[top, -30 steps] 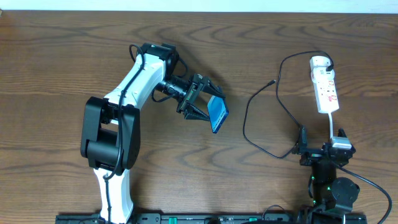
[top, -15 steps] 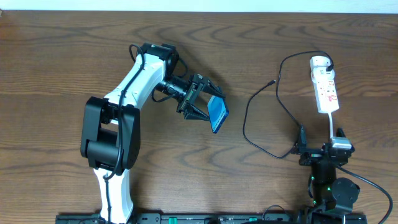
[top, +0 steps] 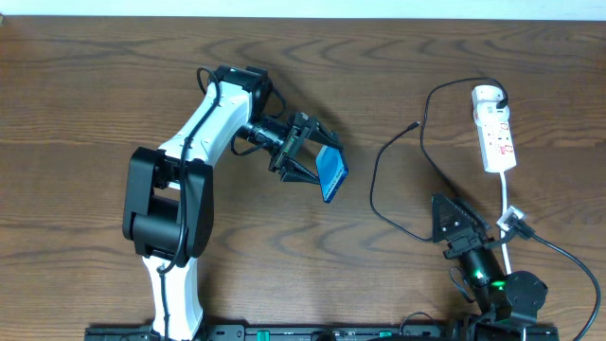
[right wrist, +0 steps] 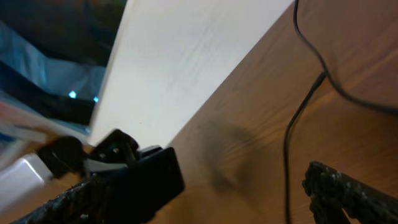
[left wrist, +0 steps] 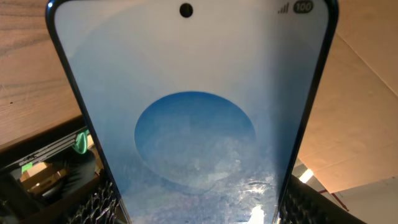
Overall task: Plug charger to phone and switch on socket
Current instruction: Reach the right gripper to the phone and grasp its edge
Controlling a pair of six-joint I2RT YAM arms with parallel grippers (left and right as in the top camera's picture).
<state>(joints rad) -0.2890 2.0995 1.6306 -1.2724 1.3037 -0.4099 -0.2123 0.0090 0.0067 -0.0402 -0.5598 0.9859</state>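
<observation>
While the left tool (top: 317,161) clamps the phone (top: 332,174) mid-desk, the right tool (top: 453,218) hangs spread and empty. The charger (top: 373,189) lies on the desk (top: 95,95), its plug tip (top: 417,124) at the right tool's 11 o'clock, with its axis running 2 to 8 o'clock. The right tool is nearer.

You have bare worktop (top: 85,104) along the far edge and in the far left corner. The left arm (top: 204,133), with the phone (top: 331,173) clamped in the left end effector (top: 324,163), blocks the middle. An open lane runs between the phone and the charger (top: 372,189) loop. Near the right edge, the charger, socket (top: 494,133) and white cord (top: 507,194) crowd your wide-spread right end effector (top: 453,216).
</observation>
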